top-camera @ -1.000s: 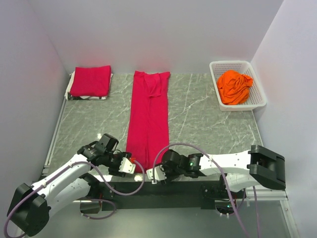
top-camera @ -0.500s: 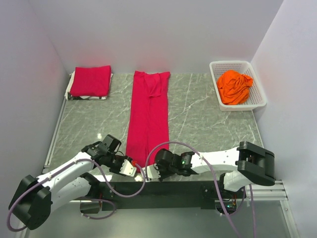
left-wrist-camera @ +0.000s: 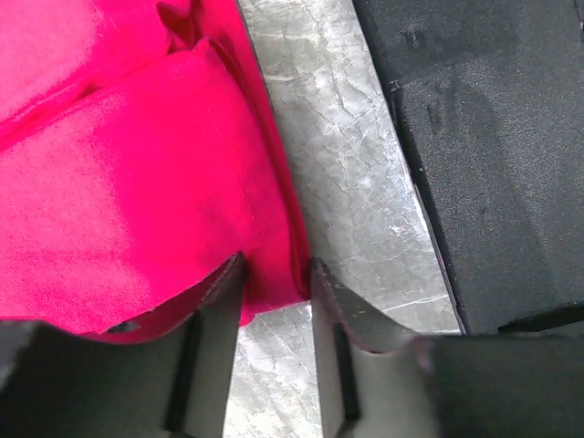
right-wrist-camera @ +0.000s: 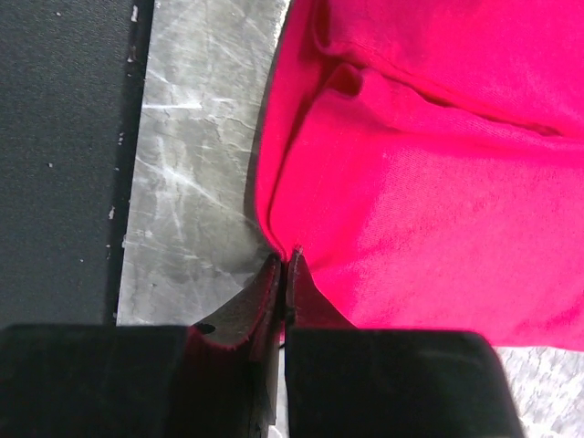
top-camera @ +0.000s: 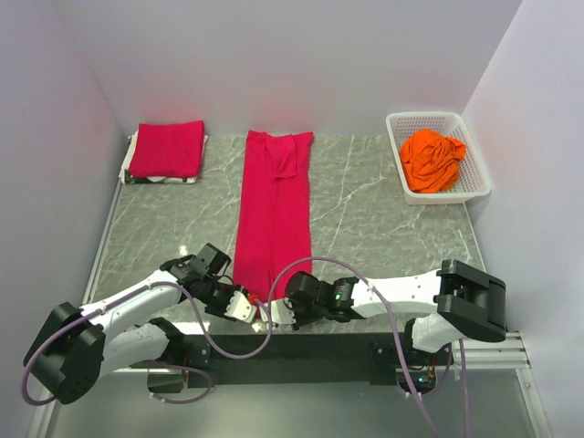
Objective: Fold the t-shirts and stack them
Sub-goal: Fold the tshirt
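Both grippers have barely moved over the last second, so the left gripper (left-wrist-camera: 276,265) and the right gripper (right-wrist-camera: 286,258) still sit close together at the near end of the cloth; the right arm's shoulder block has swung slightly inward.

Grey marbled tabletop (top-camera: 383,228) fills the space between the walls; down its middle, from the far edge to the near edge, lies the long crimson t-shirt (top-camera: 274,210), folded into a narrow strip. At the far right corner stands a white lattice basket (top-camera: 429,117), with a crumpled orange t-shirt (top-camera: 432,160) inside it; at the far left corner rests a folded crimson t-shirt (top-camera: 167,149), a pale edge showing beneath it, well apart from the strip.

At the strip's near end, the left gripper's fingers stand apart on either side of the hem's left corner, the cloth lying flat between them; the right gripper's fingers are pressed together, pinching the hem's right corner at its very edge; bare tabletop and the black base rail show just beside each.
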Available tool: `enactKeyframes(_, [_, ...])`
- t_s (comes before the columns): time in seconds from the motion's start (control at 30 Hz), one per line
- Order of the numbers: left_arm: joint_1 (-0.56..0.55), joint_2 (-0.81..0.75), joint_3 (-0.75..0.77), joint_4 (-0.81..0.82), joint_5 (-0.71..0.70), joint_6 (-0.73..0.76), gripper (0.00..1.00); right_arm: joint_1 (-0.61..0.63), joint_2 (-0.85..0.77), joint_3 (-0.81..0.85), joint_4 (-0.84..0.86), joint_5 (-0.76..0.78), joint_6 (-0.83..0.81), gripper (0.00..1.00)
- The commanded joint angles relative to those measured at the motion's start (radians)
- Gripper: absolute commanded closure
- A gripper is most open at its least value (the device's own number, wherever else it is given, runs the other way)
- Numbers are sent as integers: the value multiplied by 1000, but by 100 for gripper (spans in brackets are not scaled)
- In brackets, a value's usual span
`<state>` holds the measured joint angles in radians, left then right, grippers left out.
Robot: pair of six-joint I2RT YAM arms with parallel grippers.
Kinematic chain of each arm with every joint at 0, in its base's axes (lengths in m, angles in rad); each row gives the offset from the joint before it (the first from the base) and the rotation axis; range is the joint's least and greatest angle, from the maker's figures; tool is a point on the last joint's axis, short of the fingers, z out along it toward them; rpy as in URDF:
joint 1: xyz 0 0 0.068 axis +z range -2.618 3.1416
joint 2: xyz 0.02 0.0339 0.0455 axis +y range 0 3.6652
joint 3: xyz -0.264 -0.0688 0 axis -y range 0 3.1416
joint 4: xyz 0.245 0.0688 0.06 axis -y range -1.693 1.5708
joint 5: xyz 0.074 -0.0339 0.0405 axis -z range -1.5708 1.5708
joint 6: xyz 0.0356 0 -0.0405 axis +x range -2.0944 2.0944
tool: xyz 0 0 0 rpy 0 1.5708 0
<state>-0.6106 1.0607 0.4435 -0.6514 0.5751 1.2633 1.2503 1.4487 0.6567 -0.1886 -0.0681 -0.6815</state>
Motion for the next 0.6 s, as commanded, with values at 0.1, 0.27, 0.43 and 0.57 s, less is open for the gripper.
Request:
enactKeyframes(0.1, [-28,28,11,7,-93,-31,71,-11,-11,3,-61,33,26,100])
enactKeyframes(0.27, [-37,-14,-8,19,-96,-31,92,-11,-31,-2,-63,25,26,100])
enactKeyframes(0.43, [-37,-90,-8,-17,-51,-31,99,-11,-63,33,-129,-11,58,100])
enactKeyframes(0.57, [-38,-140,61,-111,15,-54,99,-11,-141,72,-199,-32,111,100])
